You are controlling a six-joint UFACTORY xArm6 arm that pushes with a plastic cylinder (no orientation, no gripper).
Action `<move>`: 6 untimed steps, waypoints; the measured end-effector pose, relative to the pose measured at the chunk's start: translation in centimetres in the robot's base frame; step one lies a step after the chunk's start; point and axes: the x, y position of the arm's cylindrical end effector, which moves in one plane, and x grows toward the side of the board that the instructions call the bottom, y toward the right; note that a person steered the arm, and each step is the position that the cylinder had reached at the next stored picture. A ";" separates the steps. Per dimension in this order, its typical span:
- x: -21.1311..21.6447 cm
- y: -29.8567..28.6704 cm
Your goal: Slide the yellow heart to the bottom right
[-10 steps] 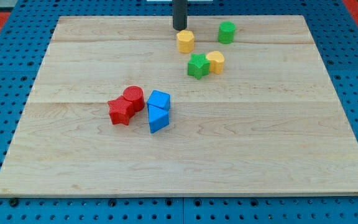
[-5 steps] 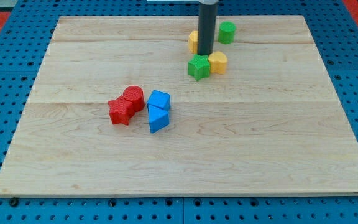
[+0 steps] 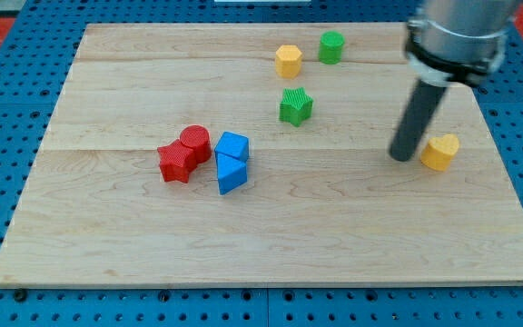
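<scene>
The yellow heart (image 3: pixel 440 152) lies on the wooden board (image 3: pixel 271 236) at the view's right, about mid-height. My tip (image 3: pixel 401 157) rests on the board just left of the heart, a small gap between them. The dark rod rises from the tip up and to the right to the arm's grey end at the view's top right.
A yellow hexagon (image 3: pixel 288 61) and a green cylinder (image 3: pixel 331 46) sit near the view's top. A green star (image 3: pixel 294 105) lies below them. A red cylinder (image 3: pixel 195 142), a red star (image 3: pixel 176 163), a blue block (image 3: pixel 232 147) and a blue wedge (image 3: pixel 231 173) cluster left of centre.
The yellow heart has slid from beside the green star far to the right and down. My tip moved with it, from the top centre to the right side. The green star shifted slightly.
</scene>
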 end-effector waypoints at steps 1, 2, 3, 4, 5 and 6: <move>-3.6 1.1; -3.0 6.4; 3.2 7.5; 9.2 7.2; 7.2 7.7; 8.3 15.0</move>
